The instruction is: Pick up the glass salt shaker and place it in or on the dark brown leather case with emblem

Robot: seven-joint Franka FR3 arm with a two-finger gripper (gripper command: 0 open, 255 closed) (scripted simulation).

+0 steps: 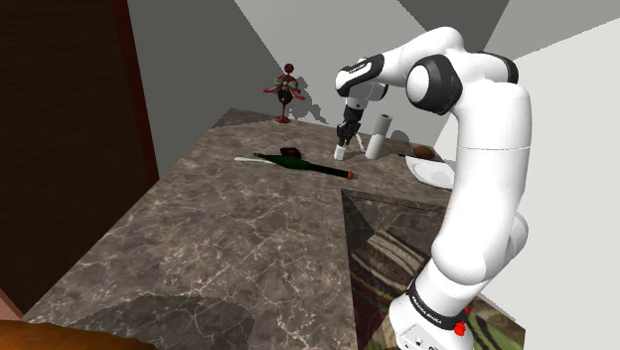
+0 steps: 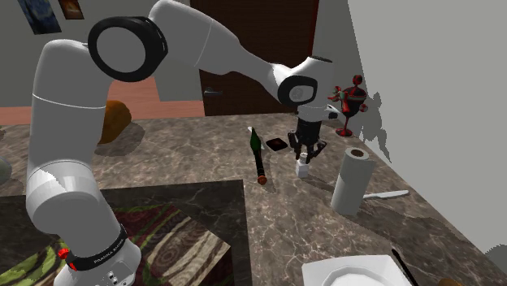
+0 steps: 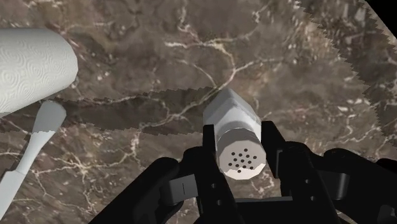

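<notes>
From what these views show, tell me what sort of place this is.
Probably a home kitchen or dining area: a dark marbled counter carrying a paper towel roll, a white plate and a dark bottle, plus a salt shaker.

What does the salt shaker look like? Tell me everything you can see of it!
The shaker is small and pale grey-white, with flat-sided walls and a cap dotted with little dark holes. It stands upright over the brown marbled counter, near the paper roll. The black jaws clasp its two sides near the top. Whether its base touches the counter, I cannot tell.
</notes>
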